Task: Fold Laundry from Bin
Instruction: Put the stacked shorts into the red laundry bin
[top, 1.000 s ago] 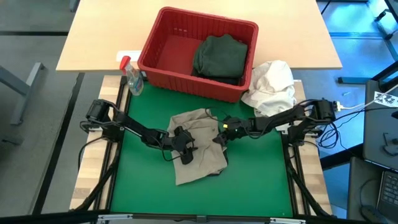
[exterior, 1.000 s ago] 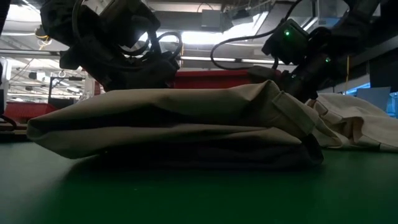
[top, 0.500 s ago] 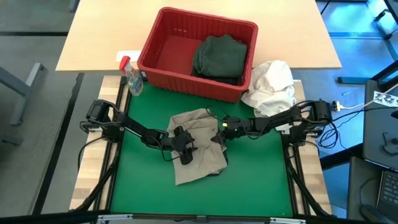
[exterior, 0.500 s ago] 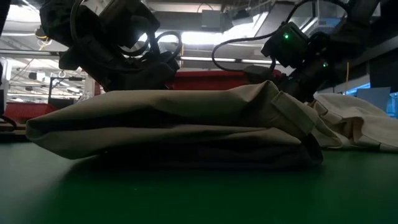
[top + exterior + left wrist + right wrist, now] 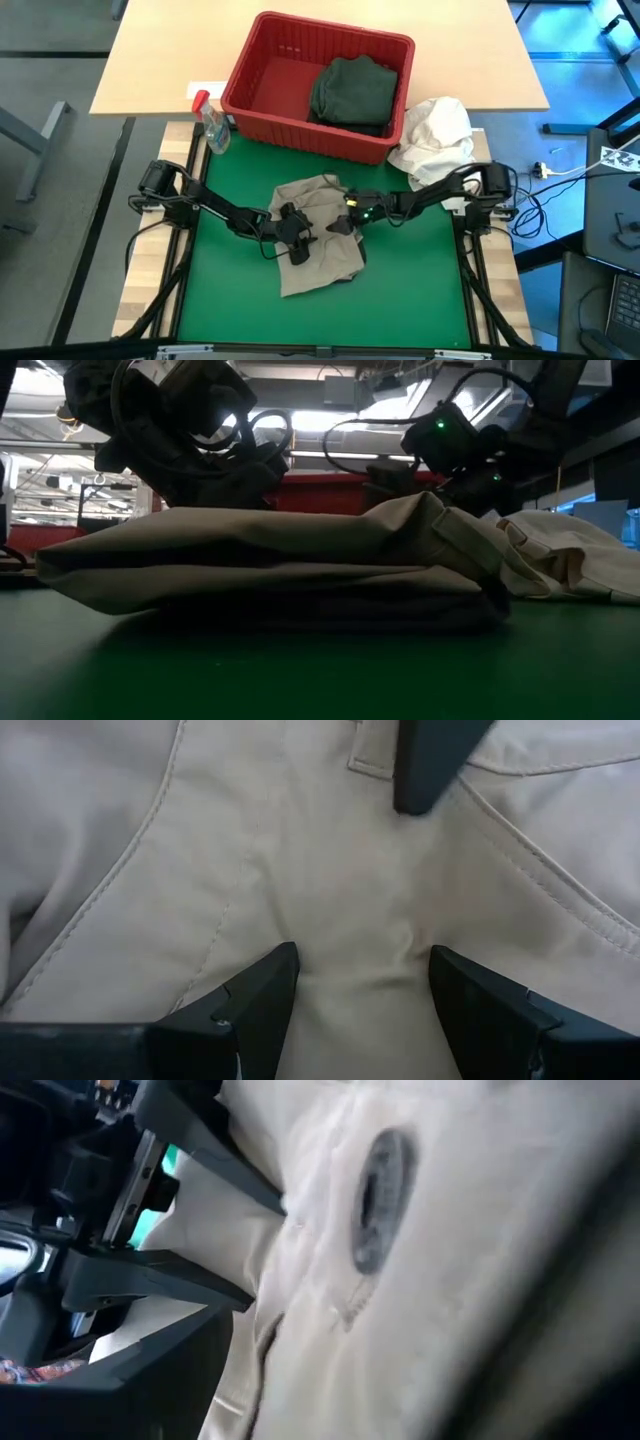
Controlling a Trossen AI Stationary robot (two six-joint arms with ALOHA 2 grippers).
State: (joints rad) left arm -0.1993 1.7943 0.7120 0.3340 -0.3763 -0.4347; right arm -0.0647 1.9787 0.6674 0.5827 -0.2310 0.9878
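Task partly advanced. One khaki garment lies out of the red basket, roughly folded on the green mat. The left gripper rests on it, fingers apart with cloth between the tips. The right gripper sits at the garment's edge, fingers spread. A dark garment awaits in the basket, unfolded.

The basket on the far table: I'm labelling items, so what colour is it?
Red; the basket shows best in the high view, with a dark garment inside.
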